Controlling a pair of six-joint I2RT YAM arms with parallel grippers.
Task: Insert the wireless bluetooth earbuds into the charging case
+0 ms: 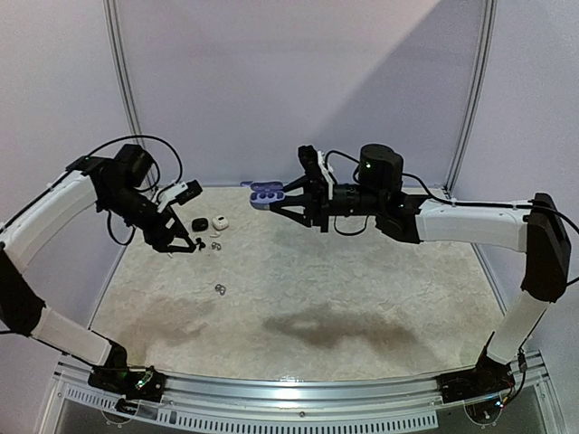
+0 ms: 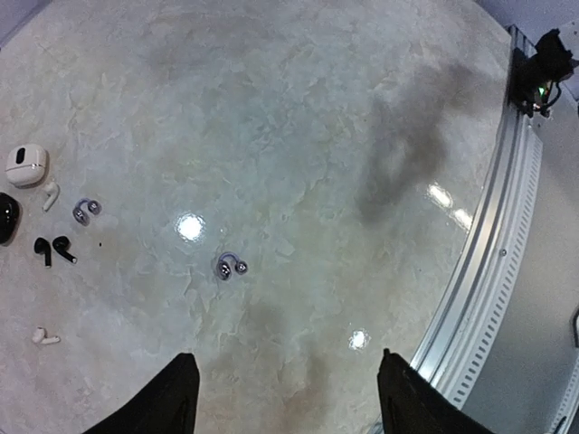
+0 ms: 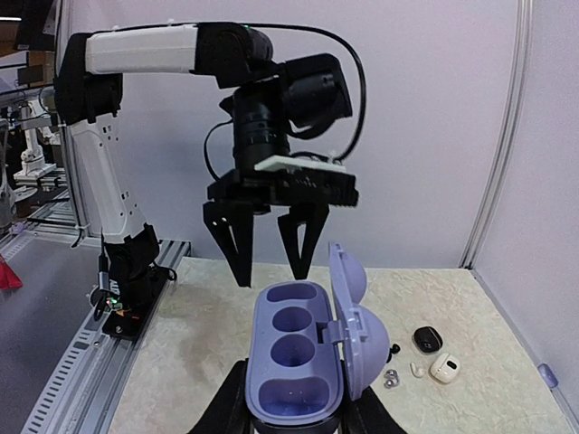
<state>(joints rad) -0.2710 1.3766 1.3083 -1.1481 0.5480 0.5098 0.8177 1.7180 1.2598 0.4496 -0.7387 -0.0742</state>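
Observation:
My right gripper [image 1: 282,197] is shut on an open lavender charging case [image 1: 265,193] and holds it above the table's far middle. In the right wrist view the case [image 3: 294,353] shows several empty wells, its lid [image 3: 351,303] hinged up on the right. My left gripper [image 1: 184,245] is open and empty, hovering over the far left; it faces the case in the right wrist view [image 3: 270,249]. A silvery earbud [image 2: 229,266] lies alone ahead of the left fingers [image 2: 172,398]. Another silvery bud [image 2: 86,211], two black buds [image 2: 54,250] and white buds [image 2: 50,194] [image 2: 43,337] lie to the left.
A white pebble case [image 2: 25,165] and a black one [image 2: 4,217] sit by the loose buds; both also show in the top view, white [image 1: 220,221] and black [image 1: 199,223]. An aluminium rail [image 2: 493,262] runs along the table's near edge. Walls close the back and sides.

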